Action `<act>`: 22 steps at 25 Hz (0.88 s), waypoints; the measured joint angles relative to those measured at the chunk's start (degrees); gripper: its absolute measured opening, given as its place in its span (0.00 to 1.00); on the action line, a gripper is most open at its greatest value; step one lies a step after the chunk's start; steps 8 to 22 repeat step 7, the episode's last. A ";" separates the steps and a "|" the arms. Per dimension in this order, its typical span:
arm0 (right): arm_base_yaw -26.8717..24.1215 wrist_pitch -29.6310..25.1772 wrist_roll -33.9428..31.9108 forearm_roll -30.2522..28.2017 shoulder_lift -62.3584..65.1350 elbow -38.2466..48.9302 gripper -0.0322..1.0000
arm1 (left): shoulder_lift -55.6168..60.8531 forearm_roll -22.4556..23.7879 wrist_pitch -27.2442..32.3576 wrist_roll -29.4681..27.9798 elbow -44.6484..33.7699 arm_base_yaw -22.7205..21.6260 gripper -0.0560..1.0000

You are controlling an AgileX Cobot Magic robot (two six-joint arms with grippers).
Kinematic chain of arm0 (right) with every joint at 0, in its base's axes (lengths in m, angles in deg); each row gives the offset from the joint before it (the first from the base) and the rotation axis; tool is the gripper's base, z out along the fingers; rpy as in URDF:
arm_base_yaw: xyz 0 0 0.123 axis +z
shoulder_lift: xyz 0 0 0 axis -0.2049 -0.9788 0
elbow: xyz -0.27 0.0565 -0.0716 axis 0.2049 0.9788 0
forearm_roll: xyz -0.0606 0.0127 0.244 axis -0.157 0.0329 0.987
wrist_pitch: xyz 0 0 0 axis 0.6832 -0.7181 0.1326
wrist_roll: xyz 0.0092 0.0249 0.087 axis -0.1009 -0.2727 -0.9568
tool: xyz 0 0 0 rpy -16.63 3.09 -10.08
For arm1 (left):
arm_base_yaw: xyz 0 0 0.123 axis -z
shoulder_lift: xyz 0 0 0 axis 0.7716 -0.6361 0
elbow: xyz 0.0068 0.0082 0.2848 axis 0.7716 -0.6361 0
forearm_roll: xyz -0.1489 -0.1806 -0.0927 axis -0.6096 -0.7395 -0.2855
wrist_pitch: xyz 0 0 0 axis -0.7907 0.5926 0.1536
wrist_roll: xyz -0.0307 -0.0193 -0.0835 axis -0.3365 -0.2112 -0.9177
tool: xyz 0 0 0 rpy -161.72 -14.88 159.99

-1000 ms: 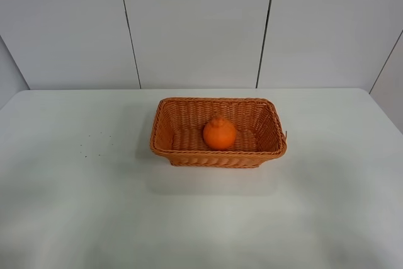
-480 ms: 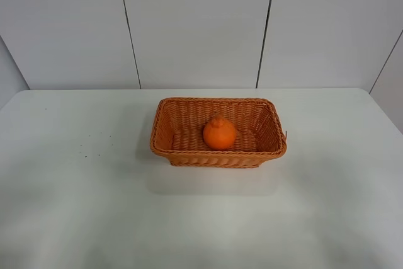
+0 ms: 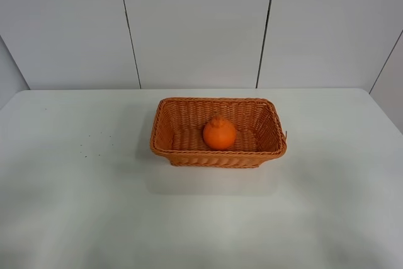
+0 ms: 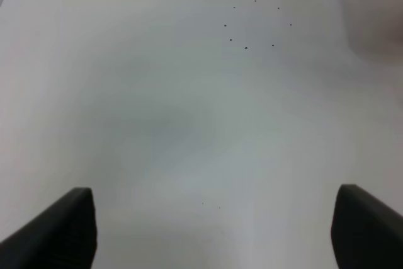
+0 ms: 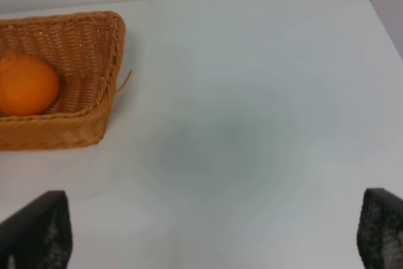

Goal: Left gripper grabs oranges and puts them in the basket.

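While the orange (image 3: 219,133) sits inside the wicker basket (image 3: 165,149), neither arm shows in the high camera's view. The basket rests on the white table (image 3: 75,206), a little toward the far side and near the middle of its width, with its long side facing me. The fruit lies on the basket floor near the front wall, its knobbed top pointing up and slightly away, and nothing is touching it. A sprinkle of tiny dark specks (image 3: 94,142) marks the tabletop to the left of the basket, well apart from it. Behind the table stands a pale panelled wall (image 3: 195,26) with dark vertical seams.

From the left wrist camera, the left gripper (image 4: 214,228) hangs over bare table, its two black fingertips (image 4: 60,231) spread wide with nothing between them; the same cluster of specks (image 4: 252,24) lies on the surface beyond it.

From the right wrist camera, the right gripper (image 5: 211,231) is likewise spread wide and empty, its dark fingertips (image 5: 38,231) at the frame's lower corners. Beyond it, one end of the basket (image 5: 107,48) comes into view with the orange (image 5: 26,84) inside, and a loose strand of wicker (image 5: 123,82) pokes out from the basket's end wall.
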 joint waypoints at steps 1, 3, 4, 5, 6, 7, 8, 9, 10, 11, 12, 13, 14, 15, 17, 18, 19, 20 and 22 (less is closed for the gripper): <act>0.00 0.00 0.00 0.00 0.00 0.00 0.70 | 0.00 0.00 0.00 0.00 0.00 0.00 0.86; 0.00 0.00 0.00 0.00 0.00 0.00 0.70 | 0.00 0.00 0.00 0.00 0.00 0.00 0.86; 0.00 0.00 0.00 0.00 0.00 0.00 0.70 | 0.00 0.00 0.00 0.00 0.00 0.00 0.86; 0.00 0.00 0.00 0.00 0.00 0.00 0.70 | 0.00 0.00 0.00 0.00 0.00 0.00 0.86; 0.00 0.00 0.00 0.00 0.00 0.00 0.70 | 0.00 0.00 0.00 0.00 0.00 0.00 0.86; 0.00 0.00 0.00 0.00 0.00 0.00 0.70 | 0.00 0.00 0.00 0.00 0.00 0.00 0.86; 0.00 0.00 0.00 0.00 0.00 0.00 0.70 | 0.00 0.00 0.00 0.00 0.00 0.00 0.86; 0.00 0.00 0.00 0.00 0.00 0.00 0.70 | 0.00 0.00 0.00 0.00 0.00 0.00 0.86; 0.00 0.00 0.00 0.00 0.00 0.00 0.70 | 0.00 0.00 0.00 0.00 0.00 0.00 0.86; 0.00 0.00 0.00 0.00 0.00 0.00 0.70 | 0.00 0.00 0.00 0.00 0.00 0.00 0.86; 0.00 0.00 0.00 0.00 0.00 0.00 0.70 | 0.00 0.00 0.00 0.00 0.00 0.00 0.86; 0.00 0.00 0.00 0.00 0.00 0.00 0.70 | 0.00 0.00 0.00 0.00 0.00 0.00 0.86; 0.00 0.00 0.00 0.00 0.00 0.00 0.70 | 0.00 0.00 0.00 0.00 0.00 0.00 0.86; 0.00 0.00 0.00 0.00 0.00 0.00 0.70 | 0.00 0.00 0.00 0.00 0.00 0.00 0.86; 0.00 0.00 0.00 0.00 0.00 0.00 0.70 | 0.00 0.00 0.00 0.00 0.00 0.00 0.86; 0.00 0.00 0.00 0.00 0.00 0.00 0.70 | 0.00 0.00 0.00 0.00 0.00 0.00 0.86; 0.00 0.00 0.00 0.00 0.00 0.00 0.70 | 0.00 0.00 0.00 0.00 0.00 0.00 0.86; 0.00 0.00 0.00 0.00 0.00 0.00 0.70 | 0.00 0.00 0.00 0.00 0.00 0.00 0.86; 0.00 0.00 0.00 0.00 0.00 0.00 0.70 | 0.00 0.00 0.00 0.00 0.00 0.00 0.86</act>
